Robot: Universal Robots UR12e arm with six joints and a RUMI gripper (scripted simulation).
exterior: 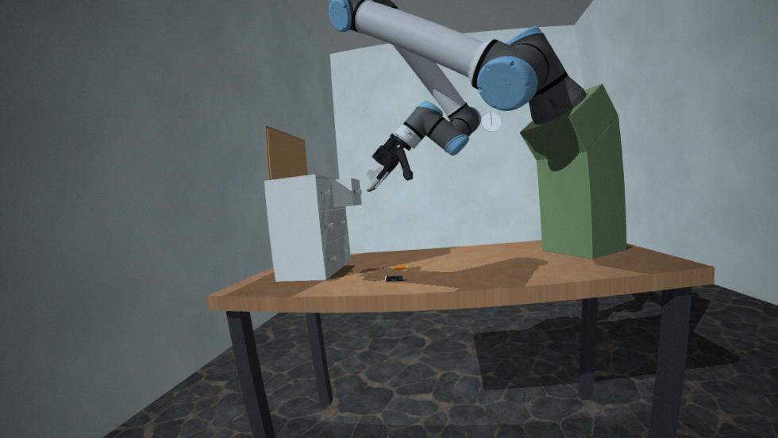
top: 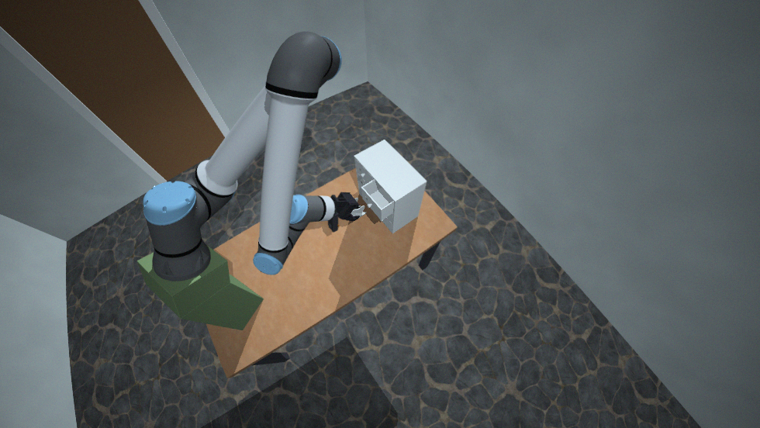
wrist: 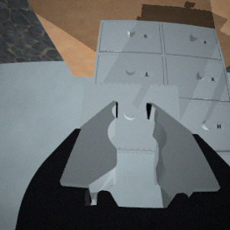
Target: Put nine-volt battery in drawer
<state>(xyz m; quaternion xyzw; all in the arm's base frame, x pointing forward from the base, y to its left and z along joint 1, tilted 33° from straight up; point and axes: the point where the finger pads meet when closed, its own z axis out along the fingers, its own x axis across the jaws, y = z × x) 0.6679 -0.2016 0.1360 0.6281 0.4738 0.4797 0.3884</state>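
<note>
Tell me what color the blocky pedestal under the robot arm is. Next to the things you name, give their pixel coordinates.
The blocky, angular pedestal (top: 205,305) (exterior: 566,209) is green, showing best in the exterior view.

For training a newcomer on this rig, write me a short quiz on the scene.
1. True or false: every drawer of the chest is shut.
2. In the exterior view, which lies nearer the camera: (a) the orange item or (b) the dark cylinder?
3. Fill in: in the wrist view, the shut drawer beside the pulled-out drawer, in the same row, bears the letter ___.

Key: 1 false; 2 b; 3 H.
</note>
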